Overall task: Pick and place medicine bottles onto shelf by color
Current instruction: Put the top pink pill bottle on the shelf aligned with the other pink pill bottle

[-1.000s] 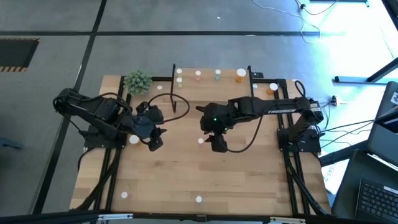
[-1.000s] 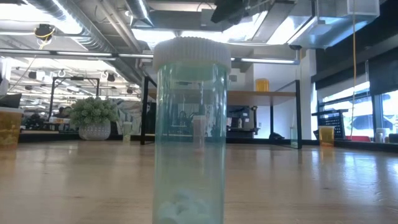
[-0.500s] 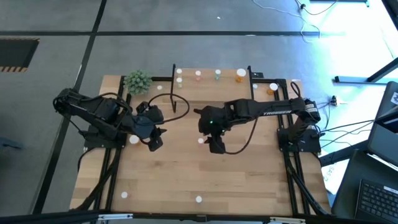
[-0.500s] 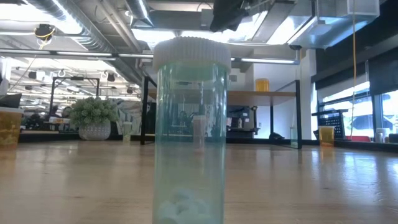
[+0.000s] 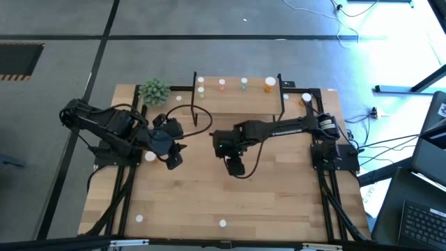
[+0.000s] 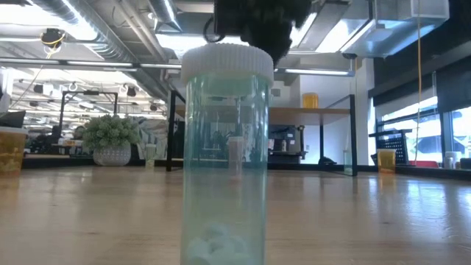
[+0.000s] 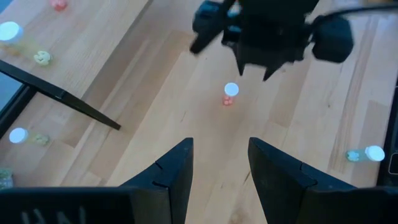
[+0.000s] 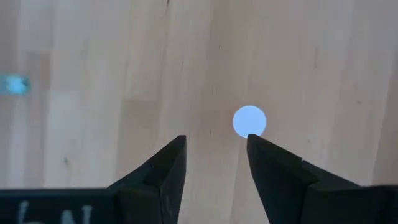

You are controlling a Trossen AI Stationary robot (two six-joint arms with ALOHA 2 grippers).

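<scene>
Where the table (image 5: pixel 279 202) came nearest the low camera, we found a green bottle (image 6: pixel 226 154) standing upright with a pale ribbed cap and a few pale tablets at its base. A second small capped bottle (image 5: pixel 139 218) stood well apart from it, towards the front-left corner.

Farther in, at mid-table, we noted both arms. The right gripper (image 5: pixel 233 166) hung above a pink-red bottle (image 7: pixel 230 93), which stood upright on the bare wood. From the right wrist view its round pale cap lay just beyond one fingertip (image 8: pixel 252 142). The jaws were parted, with only tabletop between them, and gripped nothing. The left gripper (image 5: pixel 173 157) waited to the left of the right one. Its jaws were likewise apart and empty, and a pale-capped bottle (image 5: pixel 150 157) stood just beside it on its outer side.

At the far side we recorded the shelf (image 5: pixel 237 97) on its black legs. Along its back edge stood a row of bottles: three small ones, the middle one (image 5: pixel 222 83) pinkish, and a larger orange bottle (image 5: pixel 270 84) at the right end. Another small bottle (image 5: pixel 201 90) stood just in front of the left end of that row. On the table, right of the shelf, stood a further orange bottle (image 5: pixel 306 97). A spiky green plant (image 5: pixel 155 90) sat left of the shelf.
</scene>
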